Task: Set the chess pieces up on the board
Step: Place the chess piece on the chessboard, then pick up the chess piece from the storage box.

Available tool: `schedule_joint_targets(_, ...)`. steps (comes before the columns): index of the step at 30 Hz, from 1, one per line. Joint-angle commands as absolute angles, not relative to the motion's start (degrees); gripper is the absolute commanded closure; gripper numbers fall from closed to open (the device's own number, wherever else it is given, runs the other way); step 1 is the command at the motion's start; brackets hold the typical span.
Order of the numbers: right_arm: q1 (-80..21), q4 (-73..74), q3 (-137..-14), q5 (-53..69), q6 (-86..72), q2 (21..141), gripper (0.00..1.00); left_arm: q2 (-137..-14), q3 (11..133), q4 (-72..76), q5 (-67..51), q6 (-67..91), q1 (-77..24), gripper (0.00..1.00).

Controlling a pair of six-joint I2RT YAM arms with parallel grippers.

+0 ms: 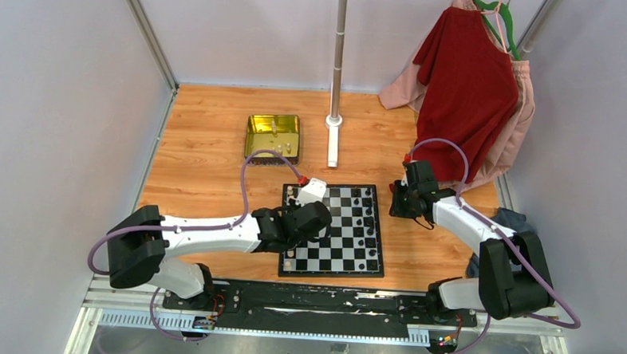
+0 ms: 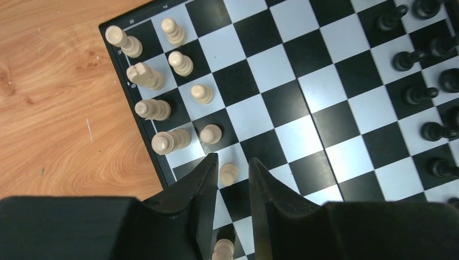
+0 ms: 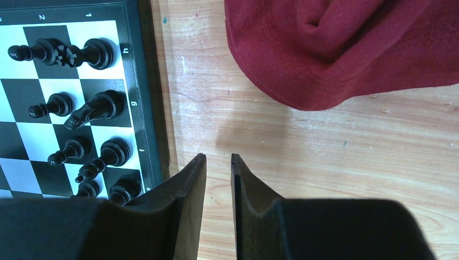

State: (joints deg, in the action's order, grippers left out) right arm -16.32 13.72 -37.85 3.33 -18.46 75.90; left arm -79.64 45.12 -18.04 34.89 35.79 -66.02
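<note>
The board (image 1: 347,244) lies at the table's near middle. In the left wrist view, cream pieces (image 2: 153,109) stand in two columns along the board's (image 2: 281,65) left edge. Black pieces (image 2: 419,95) line its right side and also show in the right wrist view (image 3: 89,111). My left gripper (image 1: 307,217) hangs over the board's left columns. It is open (image 2: 231,161), and a cream pawn (image 2: 228,173) stands on a white square below the fingers, apart from both. My right gripper (image 1: 405,198) is off the board's right edge over bare wood, slightly open and empty (image 3: 218,157).
A gold tin (image 1: 273,135) with a few pieces sits behind the board at the left. A metal pole (image 1: 337,66) on a white foot stands at the back middle. A red garment (image 1: 466,88) hangs at the back right, and its hem (image 3: 335,49) lies ahead of my right gripper.
</note>
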Motion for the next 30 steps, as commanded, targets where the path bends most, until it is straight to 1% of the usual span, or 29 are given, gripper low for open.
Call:
schedule_joint_targets(1, -15.2, 14.8, -37.2, 2.0, -18.4, 75.0, 0.72, -77.1, 49.6, -21.9, 35.6, 36.4, -66.1, 0.68)
schedule_joint_targets(5, -15.0, 14.8, -37.3, 1.8, -18.3, 75.2, 0.72, -75.4, 56.8, -26.6, 39.6, 34.2, -66.1, 0.67)
schedule_joint_targets(8, -15.0, 14.9, -37.4, 1.8, -18.3, 75.2, 0.72, -76.1, 62.5, -28.7, 41.8, 29.7, -64.1, 0.61)
schedule_joint_targets(12, -14.9, 15.4, -37.9, 1.6, -18.1, 75.3, 0.72, -78.7, 68.1, -28.5, 37.6, 25.8, -56.2, 0.58)
schedule_joint_targets(16, -14.8, 15.9, -37.8, 1.5, -18.0, 74.5, 0.72, -82.2, 71.8, -25.4, 29.6, 24.0, -46.4, 0.56)
schedule_joint_targets(18, -14.8, 16.1, -37.6, 1.4, -18.0, 74.1, 0.72, -85.9, 75.4, -24.7, 25.3, 23.6, -40.1, 0.54)
schedule_joint_targets(22, -14.8, 16.2, -37.5, 2.2, -18.0, 74.2, 0.72, -95.1, 83.5, -25.9, 18.0, 23.3, -31.8, 0.52)
schedule_joint_targets(26, -14.8, 16.2, -37.8, 2.3, -18.1, 75.1, 0.72, -106.1, 92.1, -27.2, 15.6, 22.7, -27.9, 0.5)
schedule_joint_targets(30, -14.8, 16.0, -38.1, 2.4, -18.1, 76.5, 0.72, -113.0, 95.3, -25.5, 12.8, 24.1, -25.0, 0.52)
